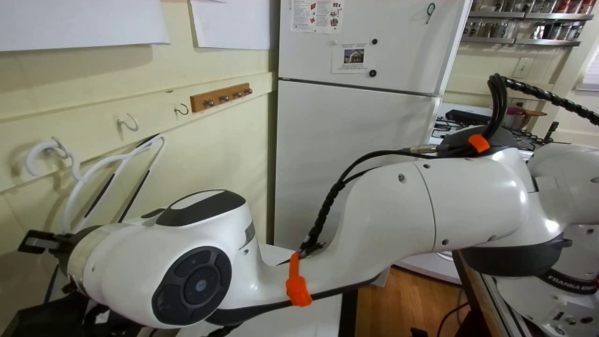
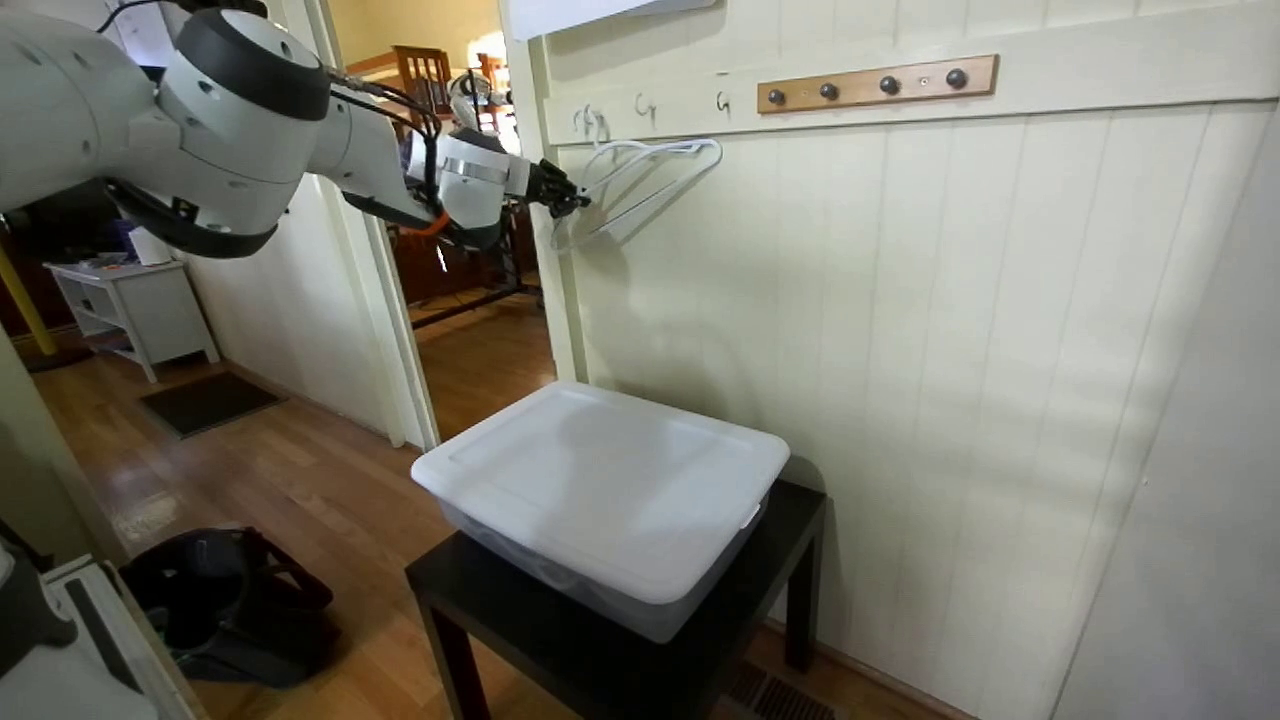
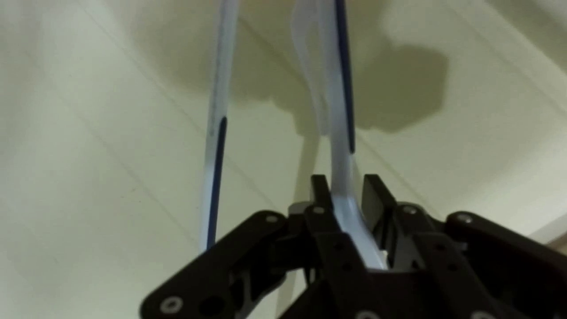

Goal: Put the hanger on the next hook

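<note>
Looping its curved top over a pale curved wall hook [image 1: 61, 149], the thin white rounded-triangle hanger [image 3: 337, 133] is at nine o'clock in an exterior view. A second pale curved hook [image 1: 128, 125] sits at two o'clock from the first. In the wrist view the black two-fingered gripper [image 3: 346, 190] shows at six o'clock, its fingers [image 3: 321, 190] slightly apart on either side of one hanger bar; whether they clamp it I cannot tell. The white jointed arm [image 1: 383, 215] stretches from three o'clock in an exterior view, dips along the forearm and ends with the wrist turned toward nine o'clock, near the cream panelled wall [image 2: 900, 300]. At six o'clock from the hanger in an exterior view, a translucent plastic storage box [image 2: 635, 612] under a flat white lid [image 2: 610, 480] stands on a low black table [image 2: 590, 655], contents hidden. On the wooden floor [image 2: 330, 480], at eight o'clock from the box, lies an open-topped black bag [image 2: 265, 635], its inside too dark to read. At two o'clock in an exterior view, small clear jars [image 1: 555, 31] line metal shelves [image 1: 547, 42], their fillings too small to tell.
</note>
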`<state>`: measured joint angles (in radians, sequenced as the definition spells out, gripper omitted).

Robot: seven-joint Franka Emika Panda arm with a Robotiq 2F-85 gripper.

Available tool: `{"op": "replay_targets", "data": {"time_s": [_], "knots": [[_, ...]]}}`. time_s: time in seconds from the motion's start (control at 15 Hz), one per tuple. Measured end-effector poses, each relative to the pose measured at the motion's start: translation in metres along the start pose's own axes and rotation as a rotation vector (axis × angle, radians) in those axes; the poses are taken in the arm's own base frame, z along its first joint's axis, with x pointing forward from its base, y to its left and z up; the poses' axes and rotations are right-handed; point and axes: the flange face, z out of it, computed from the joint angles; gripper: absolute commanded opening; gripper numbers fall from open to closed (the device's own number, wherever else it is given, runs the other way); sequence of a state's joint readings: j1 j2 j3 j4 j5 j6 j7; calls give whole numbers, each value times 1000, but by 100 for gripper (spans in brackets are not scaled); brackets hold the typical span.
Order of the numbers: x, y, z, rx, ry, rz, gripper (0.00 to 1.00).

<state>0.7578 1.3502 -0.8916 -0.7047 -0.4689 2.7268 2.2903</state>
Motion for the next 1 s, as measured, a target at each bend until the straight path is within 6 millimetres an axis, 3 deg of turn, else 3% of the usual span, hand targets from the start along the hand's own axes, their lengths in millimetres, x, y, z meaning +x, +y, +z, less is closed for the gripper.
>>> {"op": "replay_targets", "data": {"time_s": [0.13, 0.2, 0.27, 0.33, 0.4, 0.73, 1.0], "knots": [[9, -4, 1, 2, 6, 8, 71], [16, -7, 2, 4, 11, 12, 73], [23, -10, 2, 6, 17, 17, 60], [30, -14, 3, 9, 23, 21, 42], [37, -16, 3, 11, 28, 25, 40], [53, -22, 5, 13, 41, 39, 1], [56, -20, 7, 9, 44, 41, 2]]}}
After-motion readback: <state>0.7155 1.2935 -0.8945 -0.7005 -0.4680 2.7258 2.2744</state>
